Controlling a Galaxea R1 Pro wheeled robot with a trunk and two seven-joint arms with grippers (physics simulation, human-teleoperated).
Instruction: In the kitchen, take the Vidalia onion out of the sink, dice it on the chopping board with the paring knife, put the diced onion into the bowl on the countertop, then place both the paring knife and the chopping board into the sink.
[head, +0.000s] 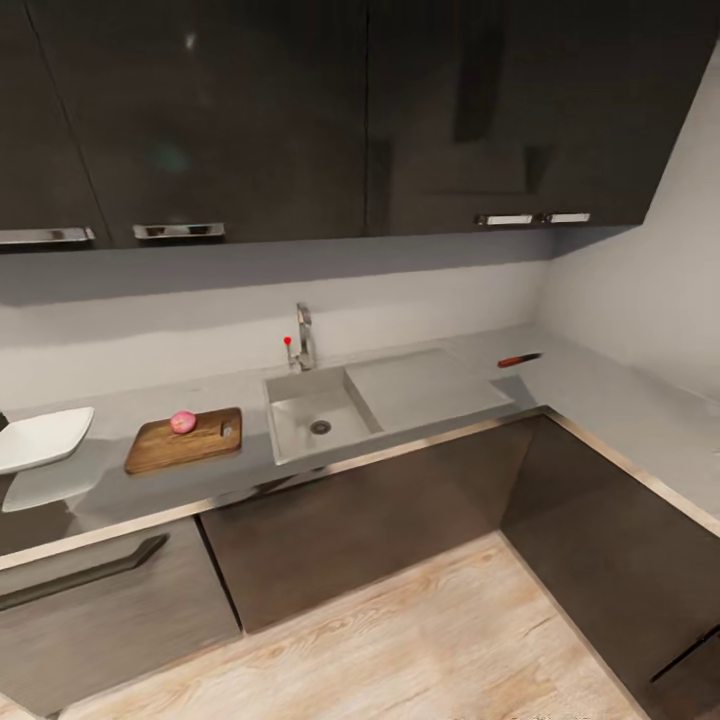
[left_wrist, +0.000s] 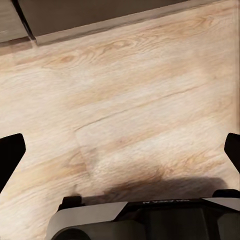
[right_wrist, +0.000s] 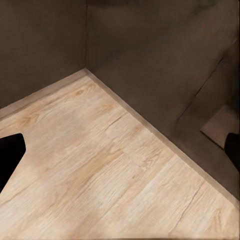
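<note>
- The left pincer (left_wrist: 120, 150) hangs over bare wooden floor (left_wrist: 130, 110). Its two dark fingertips (left_wrist: 10, 155) sit at opposite edges of the left wrist view, so it's spread wide with nothing between them.
- Same deal for the right pincer (right_wrist: 122, 150): fingertips (right_wrist: 9, 157) far apart and nothing held. Ahead of it, the floor (right_wrist: 100, 170) runs into a corner of the dark lower cabinets (right_wrist: 150, 55).
- All the task stuff is up on the countertop (head: 600, 400), well away from both pincers and higher than where they hang.
- The Vidalia onion (head: 182, 422) sits on the chopping board (head: 185, 440), toward its back edge. It's a pinkish ball and looks whole.
- The chopping board lies flat, just beside the sink (head: 300, 440), on the basin side.
- The bowl (head: 40, 438) is beyond the board, at the far end from the sink, and partly cut off by the edge of the head view.
- The paring knife (head: 519, 359) lies on the counter past the drainboard (head: 425, 385), near the back wall and well apart from the board.
- The tap (head: 303, 338) with its red knob stands behind the basin, and the drain shows in the bottom.
</note>
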